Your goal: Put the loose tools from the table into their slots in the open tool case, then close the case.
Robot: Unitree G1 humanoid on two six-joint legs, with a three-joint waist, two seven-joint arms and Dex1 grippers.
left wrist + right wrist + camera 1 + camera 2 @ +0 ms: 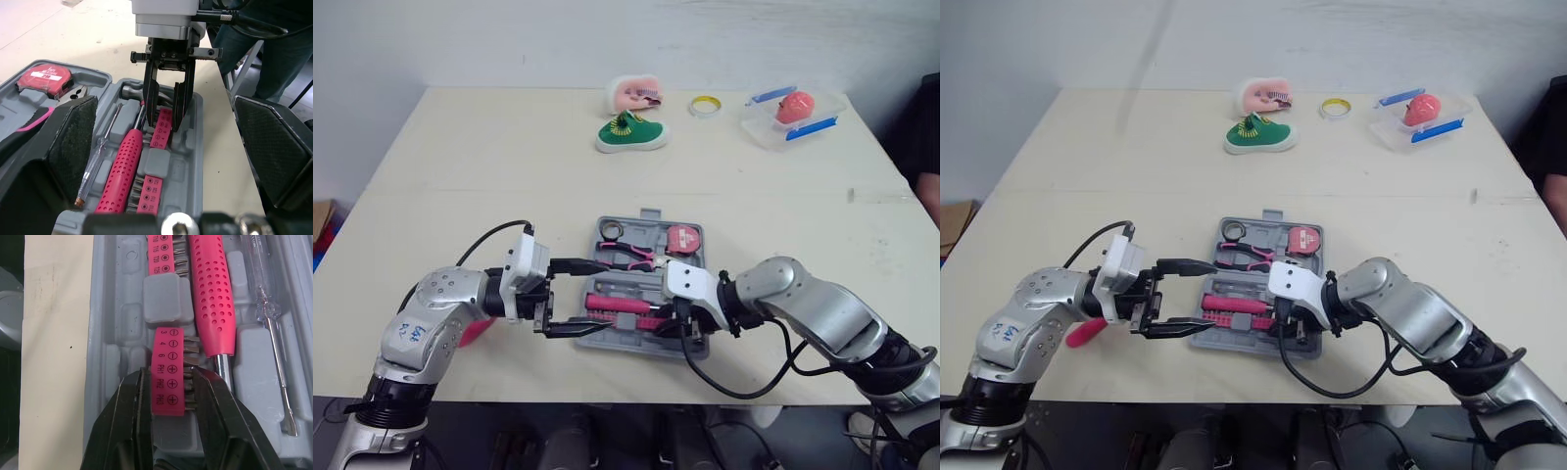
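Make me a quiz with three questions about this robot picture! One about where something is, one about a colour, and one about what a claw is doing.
1. Where is the red tape measure?
A) in the tool case
B) on the floor
C) on top of a yellow roll

2. What colour is the little shoe at the far side of the table?
A) blue
B) green
C) black

3. What is the left claw doing?
A) squeezing the pliers
B) shut tight and empty
C) open, holding nothing

Answers:
1 A, because the tape measure sits in a slot at the far right corner of the tool case.
2 B, because the shoe's cloth is bright green above a white sole.
3 C, because its two black fingers are spread wide apart at the left edge of the case and grip nothing.
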